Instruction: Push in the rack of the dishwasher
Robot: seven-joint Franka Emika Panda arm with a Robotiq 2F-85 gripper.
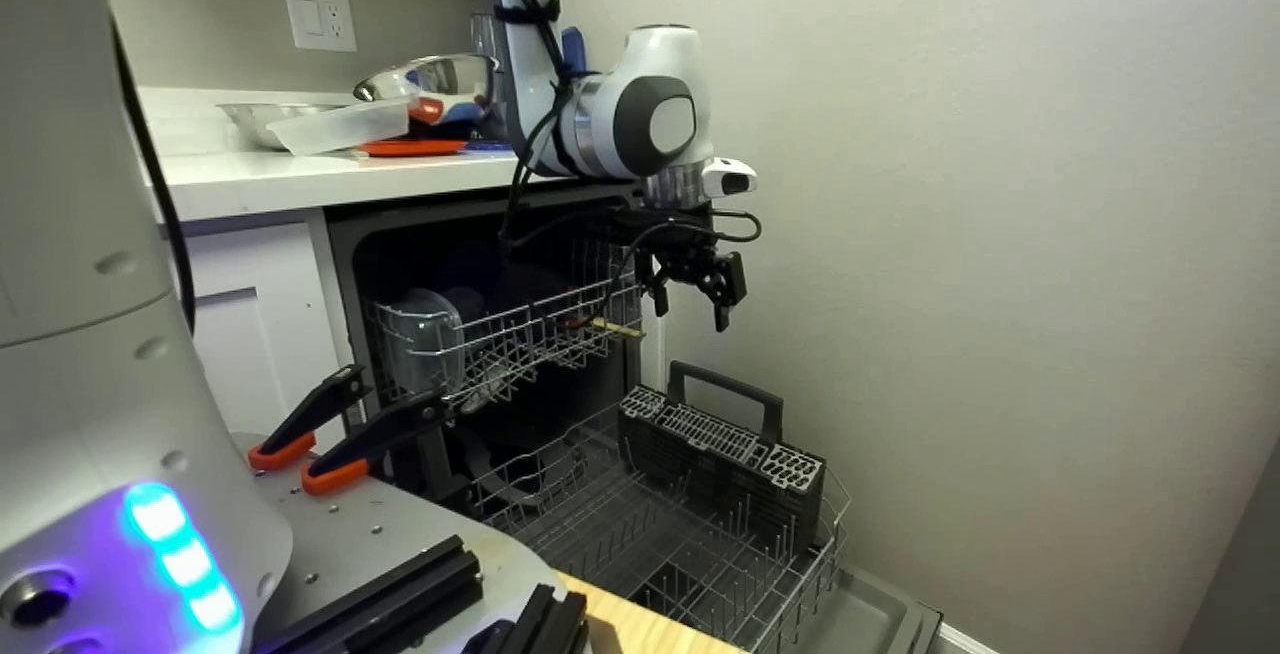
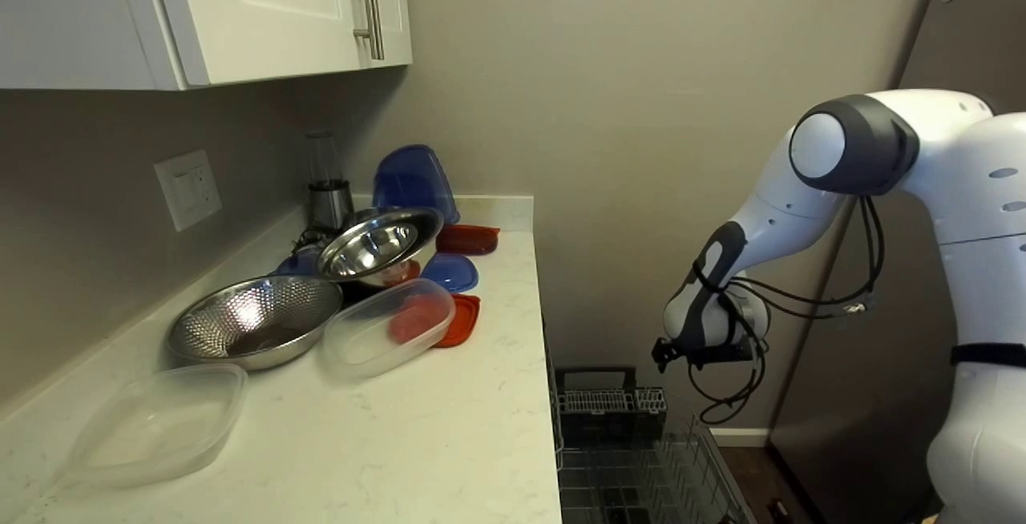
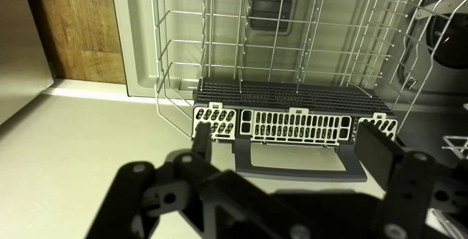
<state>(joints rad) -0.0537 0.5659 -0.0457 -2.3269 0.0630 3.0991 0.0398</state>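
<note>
The rack (image 1: 530, 326) of silver wire is the upper one, in the mouth of the dishwasher (image 1: 345, 269) below the counter. It holds a clear container (image 1: 425, 344) and a yellow-handled utensil (image 1: 615, 328) that pokes out at its right end. The dishwasher's fold-down door (image 1: 875, 619) lies open, also seen in the wrist view (image 3: 142, 49). My gripper (image 1: 692, 312) is open and empty, pointing down, out in front of the rack's right end and apart from it. In the wrist view its fingers (image 3: 289, 140) are wide apart above the cutlery basket (image 3: 292, 96).
The lower rack (image 1: 640, 524) is pulled out over the door, with the handled cutlery basket by the wall. The counter (image 2: 449, 420) above bears bowls, lids and clear containers. Clamps (image 1: 340, 434) hold the robot's base beside the opening. A cabinet-high grey panel (image 2: 874, 284) stands opposite.
</note>
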